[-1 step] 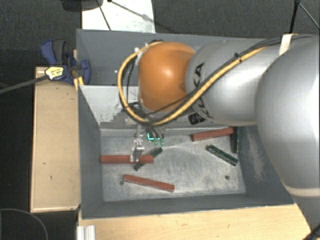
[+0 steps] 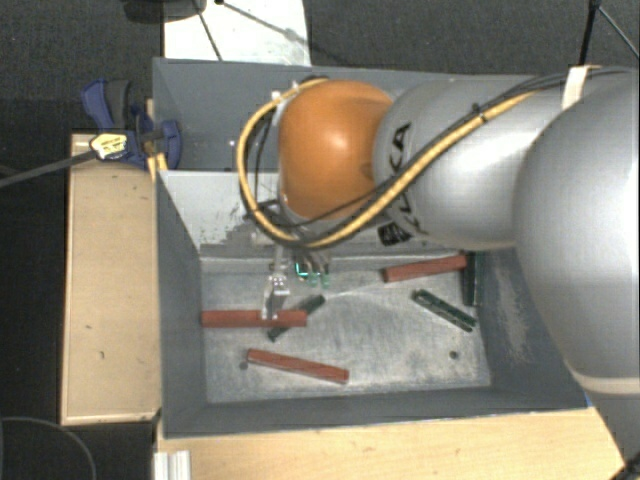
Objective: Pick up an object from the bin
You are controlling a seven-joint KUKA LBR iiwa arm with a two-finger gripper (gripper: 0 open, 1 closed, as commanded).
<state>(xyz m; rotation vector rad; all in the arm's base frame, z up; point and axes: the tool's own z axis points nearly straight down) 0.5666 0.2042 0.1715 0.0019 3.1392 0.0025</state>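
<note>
My gripper hangs over the right end of a flat red-brown wooden stick, which runs leftward (jaw gap: cannot tell).

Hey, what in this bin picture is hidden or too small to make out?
Camera view:
Bin: far right corner hidden behind the arm.
Dark stick at right: upper end under the arm.
Small dark piece by the left red stick: too small to identify.
</note>
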